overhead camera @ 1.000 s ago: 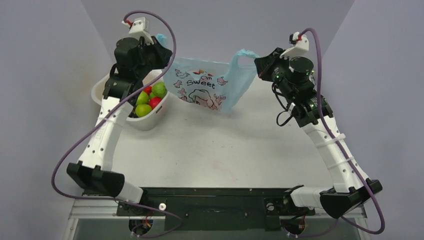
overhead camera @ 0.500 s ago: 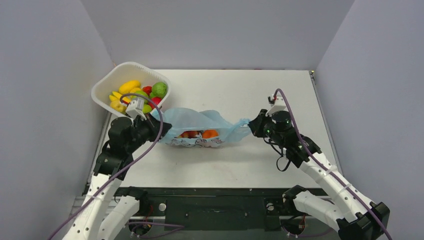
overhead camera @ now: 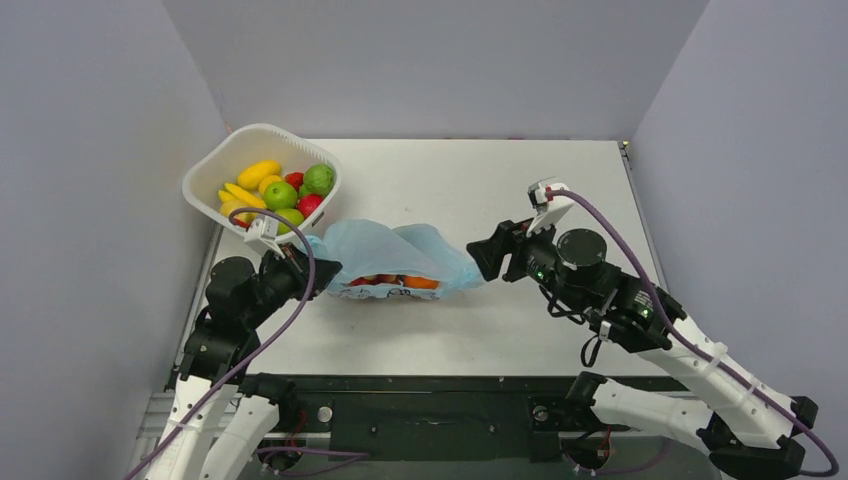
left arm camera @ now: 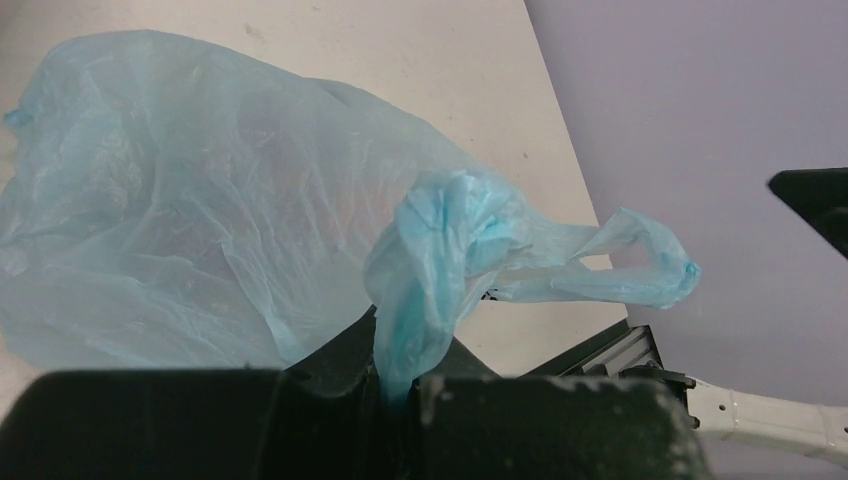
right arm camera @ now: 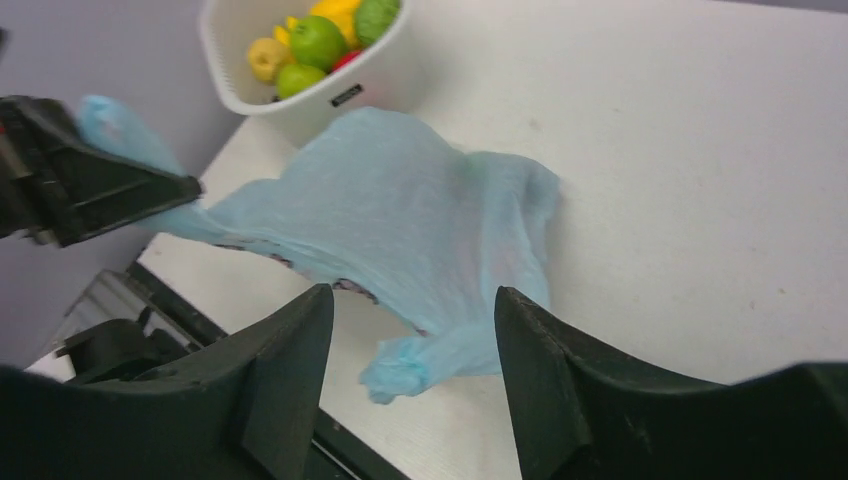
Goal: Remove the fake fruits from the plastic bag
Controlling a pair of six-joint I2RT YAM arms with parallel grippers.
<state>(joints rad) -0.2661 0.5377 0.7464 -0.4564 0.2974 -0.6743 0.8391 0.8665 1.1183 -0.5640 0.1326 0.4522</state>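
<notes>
Left claw (overhead camera: 318, 270) pinches one loop handle (left arm camera: 425, 290) of the light-blue plastic bag (overhead camera: 385, 250), which lies on the table (overhead camera: 520, 180) between the arms. Right claw (overhead camera: 483, 256) stands spread, the other handle (right arm camera: 400, 368) loose just before it. Orange and red fake fruits (overhead camera: 420, 282) show through the bag. Farther left sits a white basket (overhead camera: 212, 165) of fruit.

Top view high, looking down; wrist views close, low; all share plastic bag (overhead camera: 390, 252).
</notes>
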